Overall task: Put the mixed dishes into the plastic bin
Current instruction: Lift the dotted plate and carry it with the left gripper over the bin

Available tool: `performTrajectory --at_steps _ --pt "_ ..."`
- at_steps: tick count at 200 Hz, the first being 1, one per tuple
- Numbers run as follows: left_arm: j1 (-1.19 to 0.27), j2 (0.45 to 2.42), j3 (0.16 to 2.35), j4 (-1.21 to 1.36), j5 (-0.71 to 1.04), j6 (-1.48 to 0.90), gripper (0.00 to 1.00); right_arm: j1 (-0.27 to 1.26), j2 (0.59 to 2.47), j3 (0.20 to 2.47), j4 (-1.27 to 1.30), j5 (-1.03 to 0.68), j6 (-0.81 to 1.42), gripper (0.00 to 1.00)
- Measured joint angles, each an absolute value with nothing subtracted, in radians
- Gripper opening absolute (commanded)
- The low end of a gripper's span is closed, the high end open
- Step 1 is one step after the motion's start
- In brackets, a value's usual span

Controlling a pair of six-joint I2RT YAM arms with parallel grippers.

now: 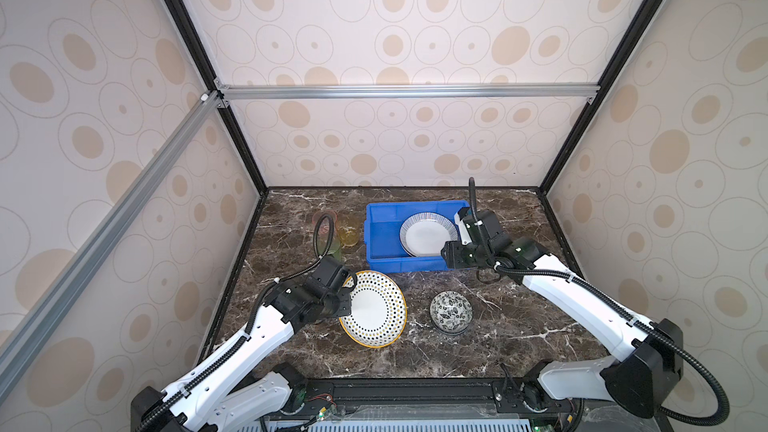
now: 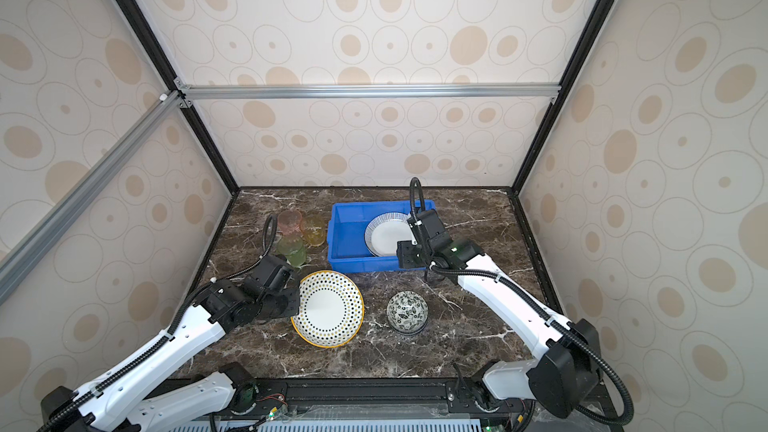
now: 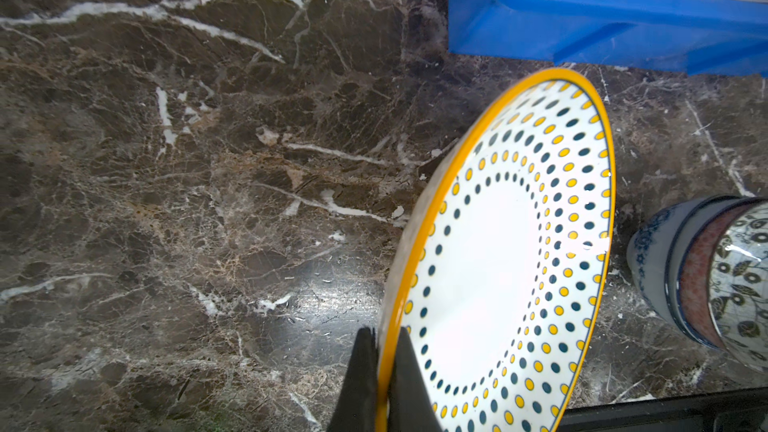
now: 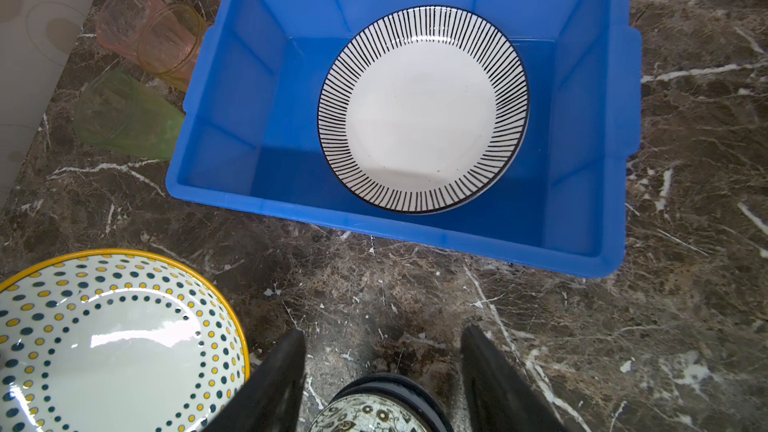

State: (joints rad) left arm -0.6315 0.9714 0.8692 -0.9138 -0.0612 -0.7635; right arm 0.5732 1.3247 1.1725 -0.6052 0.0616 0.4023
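**Dotted plate gripped at its rim; striped plate lying in the bin**

**Top views.** On the dark marble table [image 1: 519, 326] the blue bin [image 1: 376, 222] sits at 12 o'clock. The striped plate [image 1: 428, 234] lies flat inside it, toward the bin's 3 o'clock wall. The pink tumbler [image 2: 289, 220], amber tumbler [image 2: 313, 229] and green tumbler [image 2: 293, 249] cluster just beside the bin's 9 o'clock wall, outside it. The dotted plate [image 1: 376, 309] is at 7 o'clock of the table's centre, also outside the bin. The left gripper [image 1: 348, 305] meets its rim at 9 o'clock. A stack of bowls [image 1: 451, 311] stands at 5 o'clock, apart from the dotted plate. The right gripper [image 1: 452, 258] hangs at the bin's 4 o'clock corner.

**Left wrist view.** The left fingers [image 3: 365, 367] are clamped on the yellow rim of the dotted plate, one on each face, and the plate is tilted. The stack shows a black-and-white floral bowl nested in a reddish one, inside a blue-and-white one.

**Right wrist view.** The right fingers [image 4: 286, 367] are spread wide and hold nothing. Bare table and the top of the stack of bowls show between them. The bin and striped plate lie beyond.
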Motion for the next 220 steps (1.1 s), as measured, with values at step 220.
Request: performTrajectory --at_steps 220 --pt "-0.632 1.317 1.205 -0.746 -0.005 -0.597 0.00 0.462 1.278 1.162 -0.623 0.020 0.393 0.63"
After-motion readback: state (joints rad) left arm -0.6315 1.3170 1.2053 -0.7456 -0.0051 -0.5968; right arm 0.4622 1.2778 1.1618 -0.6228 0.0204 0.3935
